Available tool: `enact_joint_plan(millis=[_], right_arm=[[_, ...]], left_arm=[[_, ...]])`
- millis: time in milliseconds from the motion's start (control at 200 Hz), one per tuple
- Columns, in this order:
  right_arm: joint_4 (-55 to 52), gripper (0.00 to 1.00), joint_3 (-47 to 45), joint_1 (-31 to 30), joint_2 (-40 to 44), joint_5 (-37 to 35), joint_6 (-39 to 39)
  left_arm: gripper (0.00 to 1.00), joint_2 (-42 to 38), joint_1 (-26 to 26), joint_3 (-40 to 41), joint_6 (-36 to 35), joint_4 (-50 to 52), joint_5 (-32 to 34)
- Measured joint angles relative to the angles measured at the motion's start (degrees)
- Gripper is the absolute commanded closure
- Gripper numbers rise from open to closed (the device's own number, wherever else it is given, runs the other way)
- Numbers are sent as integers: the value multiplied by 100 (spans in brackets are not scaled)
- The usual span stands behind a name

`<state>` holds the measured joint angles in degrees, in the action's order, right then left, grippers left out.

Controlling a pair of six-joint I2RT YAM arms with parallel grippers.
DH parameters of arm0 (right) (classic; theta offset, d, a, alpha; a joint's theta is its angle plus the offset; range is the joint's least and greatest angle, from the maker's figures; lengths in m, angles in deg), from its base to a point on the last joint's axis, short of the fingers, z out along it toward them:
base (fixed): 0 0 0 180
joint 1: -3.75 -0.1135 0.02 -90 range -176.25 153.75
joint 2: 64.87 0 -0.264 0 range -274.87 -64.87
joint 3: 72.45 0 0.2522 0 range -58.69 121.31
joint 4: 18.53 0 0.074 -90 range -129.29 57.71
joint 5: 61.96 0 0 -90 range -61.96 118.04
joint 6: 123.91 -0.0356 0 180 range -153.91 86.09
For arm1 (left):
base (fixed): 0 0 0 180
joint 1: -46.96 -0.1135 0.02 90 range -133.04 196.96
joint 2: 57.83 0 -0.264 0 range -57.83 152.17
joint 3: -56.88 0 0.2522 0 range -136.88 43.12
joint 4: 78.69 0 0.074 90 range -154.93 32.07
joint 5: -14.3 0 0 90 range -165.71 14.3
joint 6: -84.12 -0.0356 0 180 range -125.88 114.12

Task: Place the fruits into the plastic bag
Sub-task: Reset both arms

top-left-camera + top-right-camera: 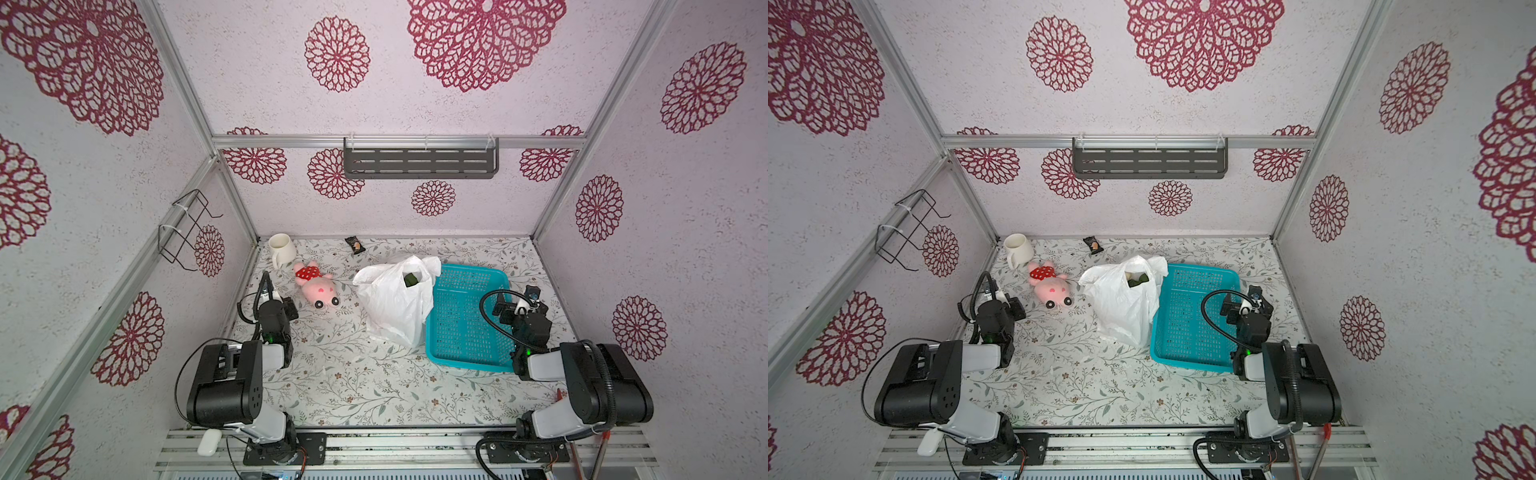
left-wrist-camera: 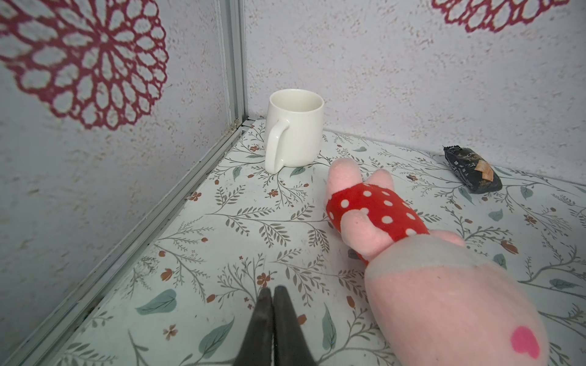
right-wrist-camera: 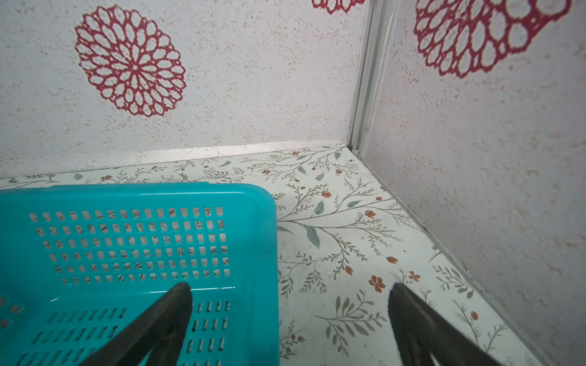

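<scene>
The white bag point(image 1: 395, 303) stands slumped with its mouth open, propped against the teal basket point(image 1: 465, 324) just beside it. The fruits look to be inside: a dark green piece point(image 1: 411, 279) peeks out at the mouth and none lies loose around the bag. The left gripper point(image 2: 272, 290) waits well away from the bag, fingers pinched almost together on nothing, with the pink plush toy point(image 1: 316, 284) between it and the bag. The right gripper point(image 3: 290, 288) gapes wide and empty over the basket's rim on the side away from the bag. The danger is the prop: bump that basket and the thin bag could sag and spill fruit. A left sweep toward the bag could drag the toy along.
</scene>
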<state>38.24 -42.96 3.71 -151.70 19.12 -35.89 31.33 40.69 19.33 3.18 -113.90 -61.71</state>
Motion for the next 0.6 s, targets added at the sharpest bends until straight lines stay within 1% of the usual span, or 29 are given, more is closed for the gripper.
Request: enact_joint_plan(millis=[5, 15, 265, 600], right_arm=[[2, 1, 0, -2, -2, -4, 0], [4, 1, 0, -4, -2, -7, -2], [13, 1, 0, -61, -2, -129, 2], [0, 1, 0, -26, -9, -103, 0]], left_arm=[[5, 0, 0, 0, 2, 0, 0], [0, 0, 0, 0, 2, -2, 0], [1, 0, 0, 0, 15, 0, 0], [1, 0, 0, 0, 15, 0, 0]])
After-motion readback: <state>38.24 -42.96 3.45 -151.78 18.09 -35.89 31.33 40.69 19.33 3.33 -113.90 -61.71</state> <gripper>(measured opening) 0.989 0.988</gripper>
